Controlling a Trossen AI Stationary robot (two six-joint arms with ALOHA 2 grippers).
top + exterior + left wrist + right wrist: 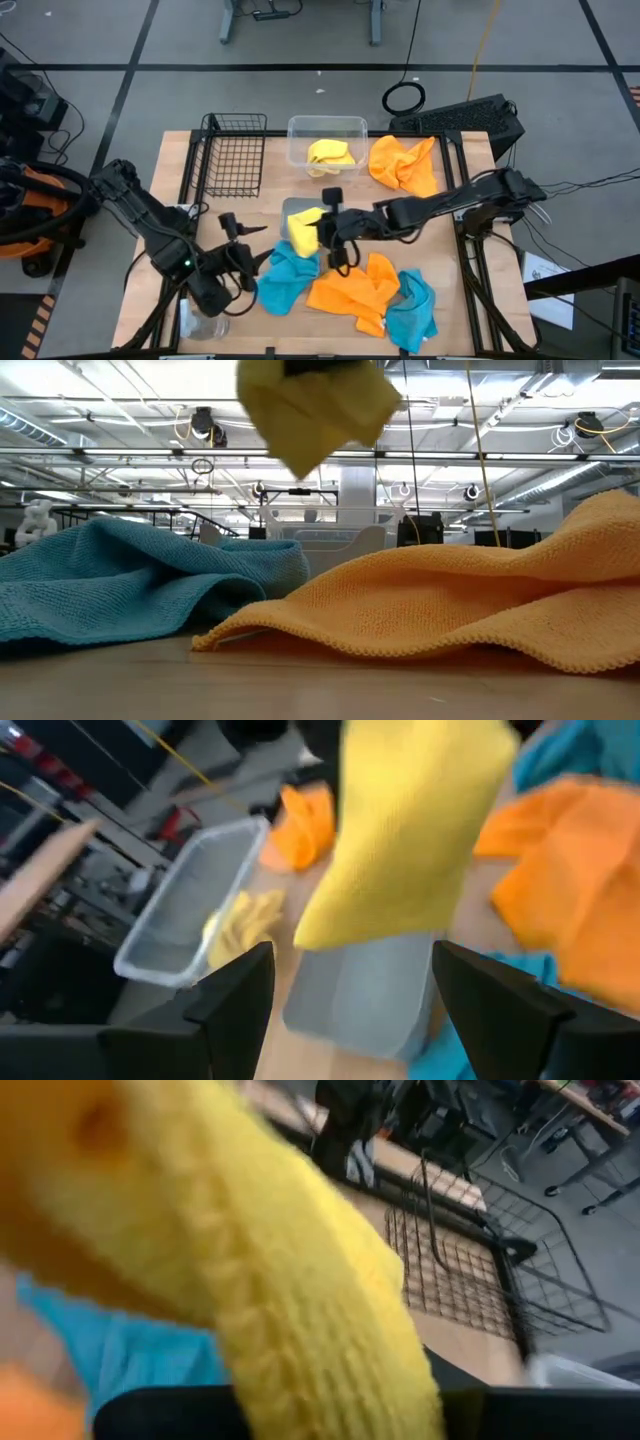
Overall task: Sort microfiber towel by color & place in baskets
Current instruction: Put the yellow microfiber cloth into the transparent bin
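Several bright towels (352, 287) across pale wooden table (470, 310), grey floor (150, 90) around.

industrial lab: exposed ceiling pipes (420, 455)

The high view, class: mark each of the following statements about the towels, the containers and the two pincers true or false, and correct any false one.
1. The right pincer holds a yellow towel. True.
2. The clear plastic tub is empty. False: a yellow towel lies in it.
3. The left pincer is shut on a blue towel. False: it is open and holds nothing.
4. The black wire-mesh basket has no towel in it. True.
5. An orange towel lies beside the clear plastic tub. True.
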